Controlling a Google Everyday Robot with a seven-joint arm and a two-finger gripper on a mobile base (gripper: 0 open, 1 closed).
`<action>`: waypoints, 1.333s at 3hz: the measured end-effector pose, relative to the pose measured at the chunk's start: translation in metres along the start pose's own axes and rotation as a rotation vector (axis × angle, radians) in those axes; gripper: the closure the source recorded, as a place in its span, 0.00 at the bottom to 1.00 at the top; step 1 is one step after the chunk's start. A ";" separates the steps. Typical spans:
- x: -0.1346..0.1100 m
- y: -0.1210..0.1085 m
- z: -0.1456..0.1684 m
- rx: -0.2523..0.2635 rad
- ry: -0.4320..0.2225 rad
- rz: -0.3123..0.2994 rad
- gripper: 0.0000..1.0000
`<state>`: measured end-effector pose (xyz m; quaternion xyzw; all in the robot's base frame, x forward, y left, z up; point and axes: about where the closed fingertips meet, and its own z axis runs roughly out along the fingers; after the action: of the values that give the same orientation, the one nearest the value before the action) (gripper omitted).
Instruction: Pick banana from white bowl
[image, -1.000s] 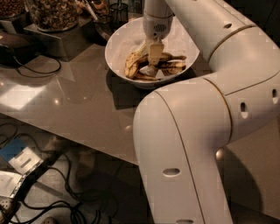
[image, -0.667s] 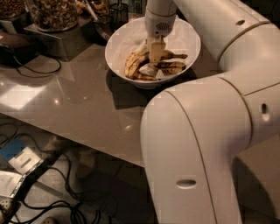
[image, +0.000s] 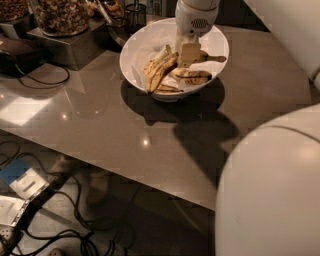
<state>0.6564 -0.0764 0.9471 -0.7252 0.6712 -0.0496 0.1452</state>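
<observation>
Still low inside wide, round white bowl (image: 135, 47) on brown table (image: 100, 115): pale robot gripper (image: 188, 60), shifted slightly right. Impossible to tell whether closed. Long, curved, brown-streaked yellow banana (image: 192, 76) right by it in bowl, unclear whether held or being lifted.

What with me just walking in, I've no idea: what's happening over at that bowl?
The robot's gripper is down inside the white bowl, which stands on the table. It is low among the fruit, right by the brown-streaked banana, which is in the bowl beside a yellower bunch. I can't tell whether the gripper has closed on that banana or is starting to raise it. Nothing looks lifted out yet.
</observation>
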 end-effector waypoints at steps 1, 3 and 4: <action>0.000 0.006 -0.008 0.008 -0.004 -0.002 1.00; -0.007 0.020 -0.043 0.042 0.054 0.011 1.00; -0.001 0.039 -0.053 0.017 0.051 0.038 1.00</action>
<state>0.6048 -0.0849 0.9867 -0.7096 0.6879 -0.0708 0.1351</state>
